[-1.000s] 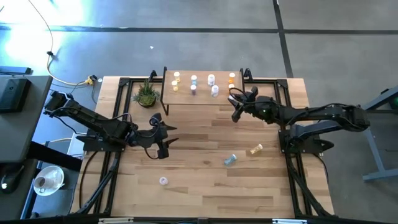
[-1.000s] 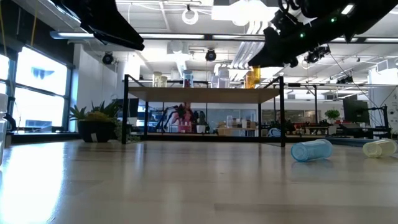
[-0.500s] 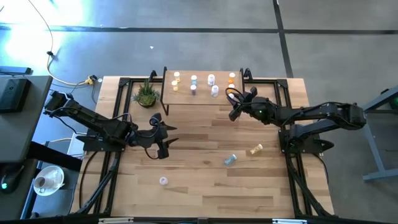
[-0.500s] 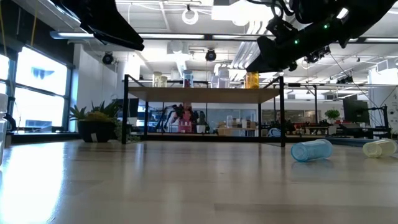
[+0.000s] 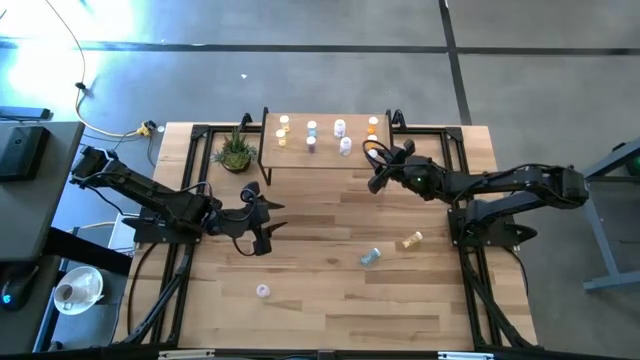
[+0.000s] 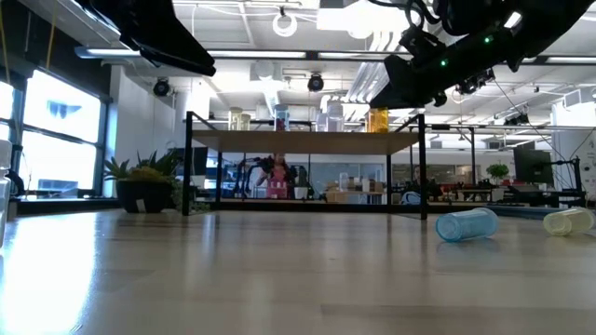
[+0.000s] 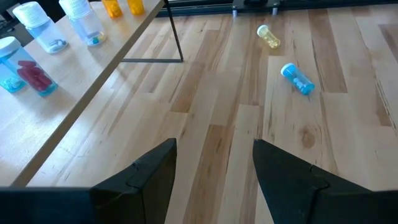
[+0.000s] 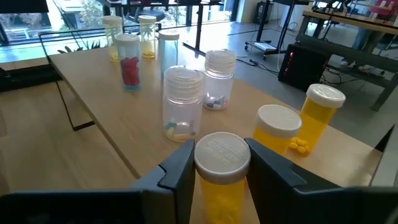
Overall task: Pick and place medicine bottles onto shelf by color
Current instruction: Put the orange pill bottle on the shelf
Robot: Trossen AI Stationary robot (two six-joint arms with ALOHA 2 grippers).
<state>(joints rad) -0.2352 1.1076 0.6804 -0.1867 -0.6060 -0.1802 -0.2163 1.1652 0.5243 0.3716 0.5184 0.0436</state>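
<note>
The shelf [image 5: 325, 158] stands at the table's far middle and carries several upright white-capped bottles [image 5: 312, 128] in rows: yellow, blue, pale, orange. My right gripper [image 5: 375, 168] is at the shelf's near right corner, shut on a yellow bottle [image 8: 222, 180]. My left gripper [image 5: 263, 215] hangs open and empty over the table's left middle. Its fingers stand apart in the left wrist view [image 7: 214, 171]. A blue bottle [image 5: 370, 257] and a pale yellow bottle [image 5: 411, 241] lie on their sides on the table. A small pale bottle [image 5: 262, 291] stands near the front. My right gripper pinches the yellow bottle between its two fingers [image 8: 177, 171], one on each side of its white cap [image 8: 222, 152] and upper body. The fingers come about level from the table's right side. The bottle stands upright over the shelf top; its base is out of view.
A small potted plant [image 5: 236, 152] stands left of the shelf. Two orange bottles [image 8: 318, 118] and pale ones [image 8: 181, 99] stand close beyond the held bottle. Black frame rails run along the table's sides [image 5: 185, 250]. Bare planks lie in the table's middle [image 5: 320, 220].
My right gripper has gone a little toward the table's left edge and down, over the shelf's near right corner, with the yellow bottle still upright in it. It has kept still for the last half second.
</note>
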